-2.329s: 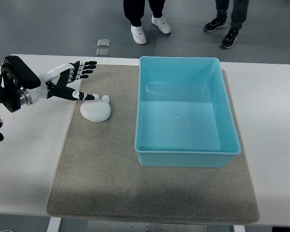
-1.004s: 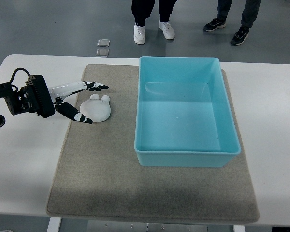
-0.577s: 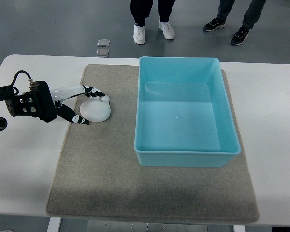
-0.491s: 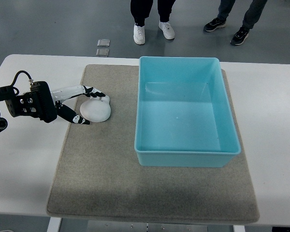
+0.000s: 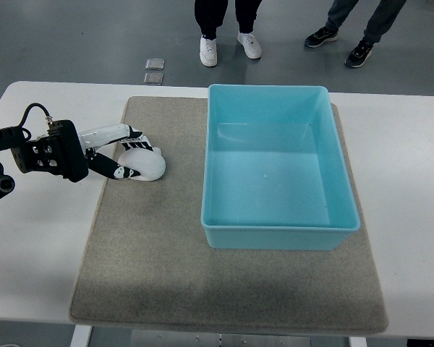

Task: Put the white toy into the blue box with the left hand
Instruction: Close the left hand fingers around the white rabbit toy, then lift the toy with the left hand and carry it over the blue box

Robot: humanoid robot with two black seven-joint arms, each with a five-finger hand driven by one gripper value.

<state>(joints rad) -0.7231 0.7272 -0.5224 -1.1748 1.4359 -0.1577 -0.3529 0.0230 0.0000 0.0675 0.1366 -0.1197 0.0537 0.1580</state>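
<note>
Grey floor runs behind a white table point(image 5: 412, 173), and on that table lies a tan felt mat point(image 5: 152, 260) that covers most of the middle. Two people stand at the far side, only their legs and shoes showing: one in white trainers point(image 5: 228, 48), the other in dark shoes point(image 5: 340, 45). Two small square plates point(image 5: 155, 71) sit in the floor near the table's far edge.

On the right half of the mat stands the blue box point(image 5: 278, 238), a deep rectangular tub with nothing inside it. Well to its left, near the mat's far left corner, rests the white toy point(image 5: 147, 165), a rounded lump still down on the mat and outside the box.

From the left edge comes the left arm, black at the wrist with a cable looping over it. Its robot hand point(image 5: 123, 153) is wrapped around the toy's left side, white and black fingers point(image 5: 129, 132) curled over the top and the thumb tucked under the near side, so it is gripping the toy.
</note>
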